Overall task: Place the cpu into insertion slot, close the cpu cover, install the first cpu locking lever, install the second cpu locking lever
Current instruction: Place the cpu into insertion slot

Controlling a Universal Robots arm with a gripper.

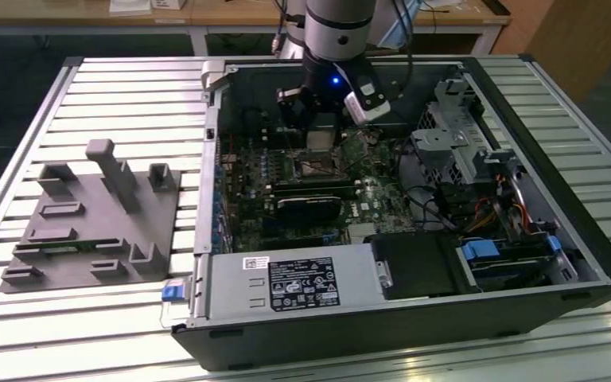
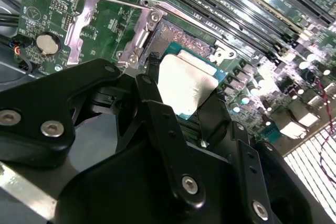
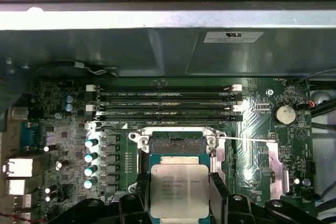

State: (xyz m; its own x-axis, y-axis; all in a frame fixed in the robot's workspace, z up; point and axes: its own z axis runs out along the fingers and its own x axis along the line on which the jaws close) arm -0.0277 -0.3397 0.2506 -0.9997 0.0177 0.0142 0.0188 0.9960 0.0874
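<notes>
Over the motherboard (image 3: 63, 124), downward-pointing jaws clamp the cpu (image 3: 178, 190).

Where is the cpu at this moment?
In both wrist views the cpu is held in the pincer, right at the open insertion slot, not yet seated.

Bright, seemingly overhead light; glare whitens the cpu (image 2: 184, 85); case (image 1: 391, 338) interior dim, shadowed.
</notes>
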